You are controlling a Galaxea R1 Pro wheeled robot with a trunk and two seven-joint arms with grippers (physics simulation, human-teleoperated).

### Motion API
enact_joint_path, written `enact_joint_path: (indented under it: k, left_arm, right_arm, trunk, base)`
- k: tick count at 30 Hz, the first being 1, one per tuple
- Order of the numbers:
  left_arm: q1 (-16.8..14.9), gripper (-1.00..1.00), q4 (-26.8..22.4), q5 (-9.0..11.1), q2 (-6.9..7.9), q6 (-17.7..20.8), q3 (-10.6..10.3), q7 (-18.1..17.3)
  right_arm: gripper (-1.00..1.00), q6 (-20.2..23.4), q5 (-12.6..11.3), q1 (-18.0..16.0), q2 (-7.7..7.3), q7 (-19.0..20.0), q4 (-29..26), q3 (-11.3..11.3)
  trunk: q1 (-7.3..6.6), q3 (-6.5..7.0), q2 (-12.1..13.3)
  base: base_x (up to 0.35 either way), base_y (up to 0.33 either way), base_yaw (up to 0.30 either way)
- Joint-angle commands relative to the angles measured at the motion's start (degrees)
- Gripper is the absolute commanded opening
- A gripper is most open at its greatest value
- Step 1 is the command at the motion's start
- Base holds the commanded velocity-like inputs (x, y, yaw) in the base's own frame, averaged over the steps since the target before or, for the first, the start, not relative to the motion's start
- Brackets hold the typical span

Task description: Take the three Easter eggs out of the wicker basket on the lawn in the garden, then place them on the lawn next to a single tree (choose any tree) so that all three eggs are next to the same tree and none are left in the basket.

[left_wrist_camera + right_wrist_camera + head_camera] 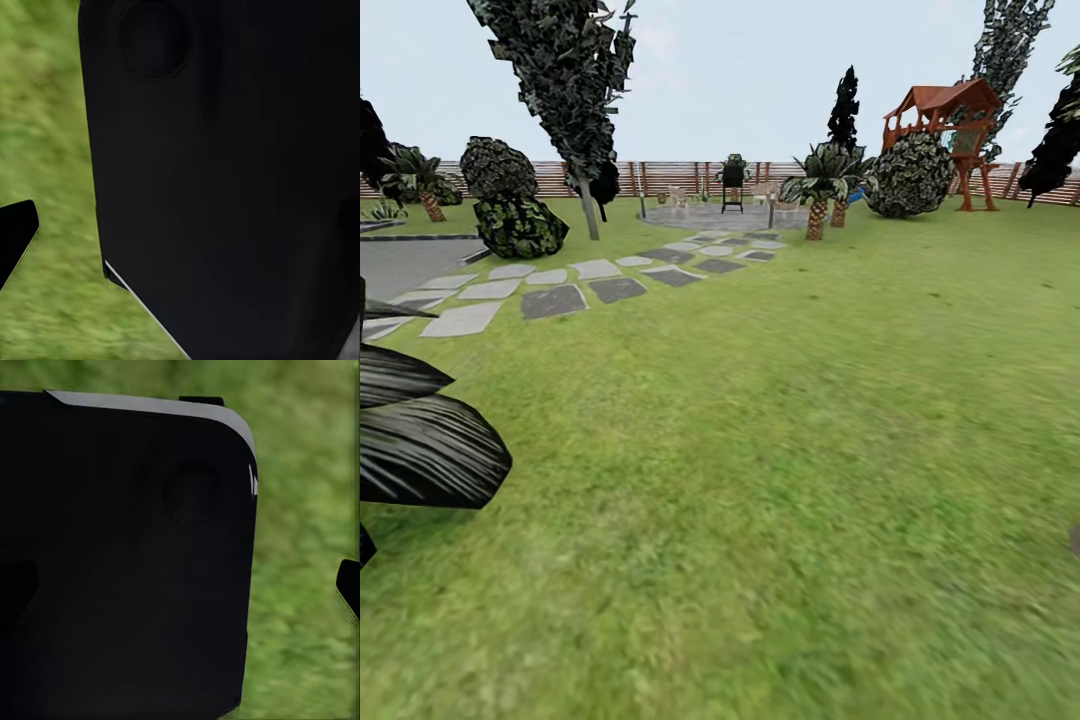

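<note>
The lawn [780,480] spreads wide and green ahead of me. A tree [591,208] with a pale grey trunk and dark shard-like foliage stands left of centre, beside the stone path. The Easter eggs and the wicker basket are out of view. In the left wrist view a black body panel [225,187] blocks most of the picture, with one dark fingertip [15,236] over grass. The right wrist view likewise has a black panel [127,562] and one dark fingertip [349,585] above grass. Neither view lets me tell how the jaws stand.
Grey stepping stones [550,290] lead to a round stone patio [720,215] with a dark grill. Small palms [818,195], round bushes [510,205] and a red wooden playhouse [950,120] stand before the back fence. Large black leaves [420,440] jut in close at my left.
</note>
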Motion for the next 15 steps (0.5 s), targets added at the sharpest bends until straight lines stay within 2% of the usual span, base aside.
enact_joint_path:
  k: [1,15]
  left_arm:
    - [0.0,1.0,0.0,0.0,-0.02,0.0,0.1,0.0]
    - [0.0,1.0,0.0,0.0,-0.08,0.0,0.1,0.0]
  right_arm:
    - [1.0,-0.2,0.1,0.0,0.0,0.0,0.0,0.0]
    - [1.0,-0.2,0.1,0.0,0.0,0.0,0.0,0.1]
  trunk:
    - [0.03,-0.05,0.0]
    - [0.03,-0.05,0.0]
  base:
    - [0.336,0.0,0.0]
    - [0.336,0.0,0.0]
